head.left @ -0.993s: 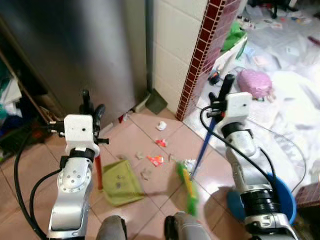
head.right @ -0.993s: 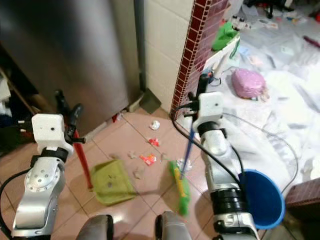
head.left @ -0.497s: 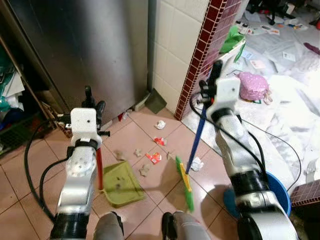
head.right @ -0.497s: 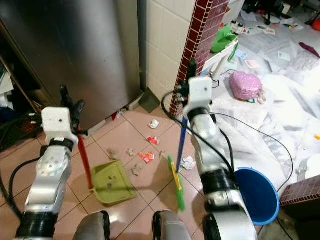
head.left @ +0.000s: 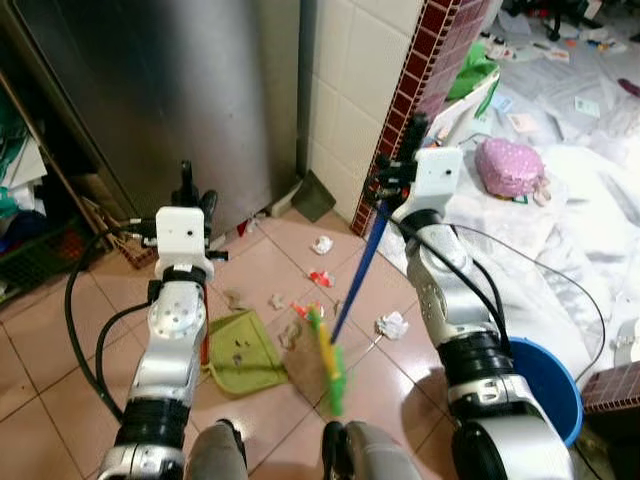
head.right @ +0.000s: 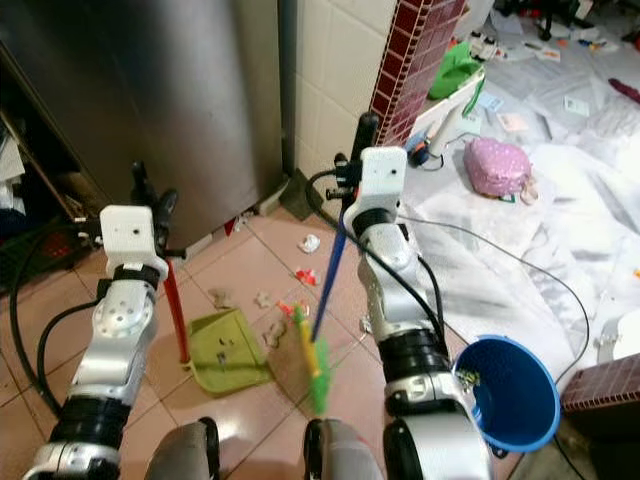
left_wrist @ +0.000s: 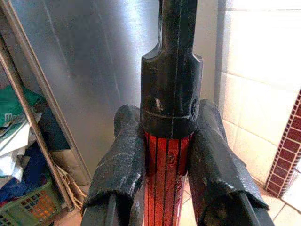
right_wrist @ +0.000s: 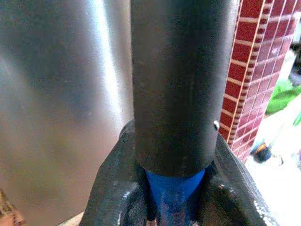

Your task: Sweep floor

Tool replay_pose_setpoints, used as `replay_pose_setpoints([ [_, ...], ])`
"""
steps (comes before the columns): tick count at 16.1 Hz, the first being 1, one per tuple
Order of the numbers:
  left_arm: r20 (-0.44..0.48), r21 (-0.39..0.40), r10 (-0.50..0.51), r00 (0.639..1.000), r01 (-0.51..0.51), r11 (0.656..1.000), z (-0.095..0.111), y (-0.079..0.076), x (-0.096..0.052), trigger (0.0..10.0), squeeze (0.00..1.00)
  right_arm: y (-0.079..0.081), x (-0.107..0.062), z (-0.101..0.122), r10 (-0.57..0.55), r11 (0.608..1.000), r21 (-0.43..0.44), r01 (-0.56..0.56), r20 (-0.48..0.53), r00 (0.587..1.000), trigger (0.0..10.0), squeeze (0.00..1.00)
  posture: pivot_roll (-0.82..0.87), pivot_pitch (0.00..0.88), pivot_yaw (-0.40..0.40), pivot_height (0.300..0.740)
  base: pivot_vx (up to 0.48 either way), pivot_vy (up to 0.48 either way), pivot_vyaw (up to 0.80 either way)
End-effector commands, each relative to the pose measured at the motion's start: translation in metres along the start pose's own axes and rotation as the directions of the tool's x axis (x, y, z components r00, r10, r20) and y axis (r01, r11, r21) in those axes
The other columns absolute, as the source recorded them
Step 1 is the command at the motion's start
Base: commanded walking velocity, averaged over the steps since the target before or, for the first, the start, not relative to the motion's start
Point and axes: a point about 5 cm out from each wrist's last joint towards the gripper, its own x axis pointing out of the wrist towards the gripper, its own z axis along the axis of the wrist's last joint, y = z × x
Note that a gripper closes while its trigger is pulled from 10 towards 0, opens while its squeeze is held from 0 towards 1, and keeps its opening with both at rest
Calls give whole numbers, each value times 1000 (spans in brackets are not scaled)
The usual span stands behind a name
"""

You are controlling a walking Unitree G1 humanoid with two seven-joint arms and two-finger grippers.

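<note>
**Broom and dustpan over a littered tile floor**

My right fingers (right_wrist: 174, 197) clamp the blue broom handle (head.left: 358, 268); its green bristle head (head.left: 327, 348) sits low in the middle of the frame, just right of a brownish scrap (head.left: 306, 366) beside the dustpan's edge. My left fingers (left_wrist: 164, 174) are closed on the red dustpan handle (head.right: 175, 310). The green dustpan (head.left: 243, 351), lower left of centre, holds a few small bits of litter. Paper scraps (head.left: 321, 244) lie scattered on the pink floor tiles (head.left: 40, 350) above it. A steel cabinet (head.left: 150, 90) fills the upper left, a red brick pillar (head.left: 425, 60) stands at upper centre. A blue bucket (head.right: 508, 393) sits at lower right; something small lies inside, too small to tell.
</note>
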Motion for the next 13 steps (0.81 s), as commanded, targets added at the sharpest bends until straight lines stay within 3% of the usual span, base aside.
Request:
replay_pose_setpoints([
  [1, 33, -16, -17, 999, 18, 1000, 4, -8, 2, 10000, 0, 1, 3, 1, -6, 996, 87, 7, -19, 1000, 10000, 0, -55, 156, -104, 740, 0, 0, 0],
  [6, 29, -54, -66, 997, 67, 996, 0, -21, 1, 10000, 0, 12, 4, -3, 47, 959, 283, -20, -89, 995, 10000, 0, -61, 156, -105, 740, 0, 0, 0],
  [8, 31, -57, -74, 997, 76, 995, -1, -24, 2, 10000, 0, 16, 5, 3, 122, 937, 339, -86, -87, 989, 10000, 0, -62, 156, -106, 740, 0, 0, 0],
  [11, 35, -62, -86, 996, 88, 994, -1, -26, 2, 10000, 0, 13, 14, 30, 216, 905, 378, -198, -5, 976, 10000, 0, -62, 156, -104, 740, 0, 0, 0],
  [13, 39, -63, -92, 995, 95, 994, -1, -27, 3, 10000, 0, 5, 19, 58, 227, 962, 136, -239, 97, 969, 10000, 0, -62, 155, -101, 740, 0, 0, 0],
])
